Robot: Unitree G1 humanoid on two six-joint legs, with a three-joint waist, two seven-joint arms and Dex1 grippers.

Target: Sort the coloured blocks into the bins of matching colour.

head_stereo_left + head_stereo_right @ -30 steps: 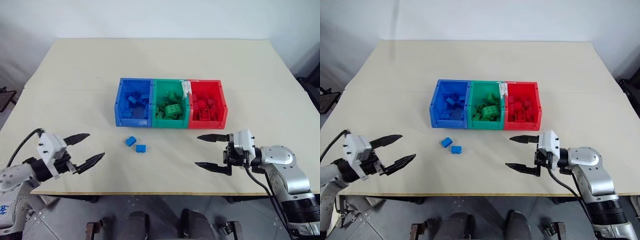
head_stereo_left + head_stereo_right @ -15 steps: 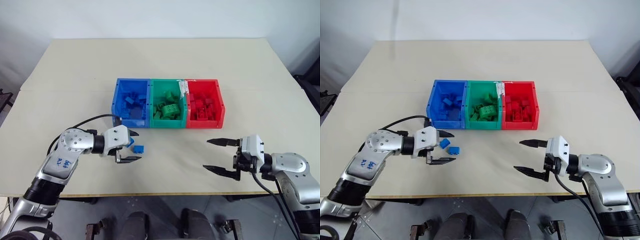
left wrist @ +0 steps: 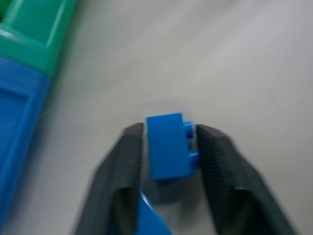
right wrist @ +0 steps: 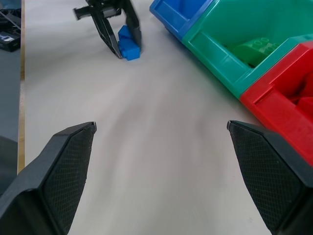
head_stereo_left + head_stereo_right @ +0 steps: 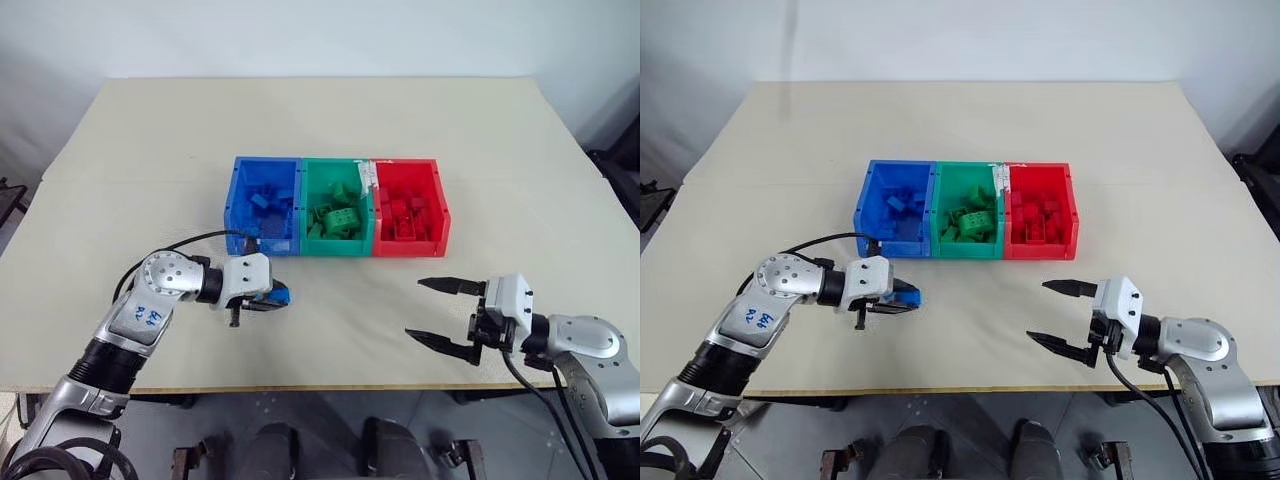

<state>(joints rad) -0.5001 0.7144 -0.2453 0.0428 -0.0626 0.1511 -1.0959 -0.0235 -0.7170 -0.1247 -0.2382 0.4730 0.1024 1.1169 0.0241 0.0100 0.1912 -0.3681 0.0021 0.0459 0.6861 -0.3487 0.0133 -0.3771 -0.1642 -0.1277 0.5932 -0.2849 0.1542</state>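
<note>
On the table point(image 5: 420, 150), just in front of the blue bin point(image 5: 264, 213), my left gripper point(image 5: 275, 297) has its two fingers clamped on a small blue brick point(image 3: 167, 146), which sits at table level. A second blue brick point(image 3: 149, 218) lies close behind it, between my fingers nearer the wrist; whether it touches them I cannot tell. The green bin point(image 5: 338, 213) and red bin point(image 5: 410, 212) stand in a row with the blue one, each already holding bricks of its own colour.

Judgement on the step in hand: the grip looks square across the brick's sides, so I should lift straight up before travelling, clear the bin's near wall, and release well inside the blue compartment rather than over the rim. I should check that the second brick is not dragged along.

Pose: my left arm reaches forward and inward, forearm low, gripper angled down toward the table. My right gripper point(image 5: 442, 316) hovers well apart on the right side, jaws wide and holding nothing.
</note>
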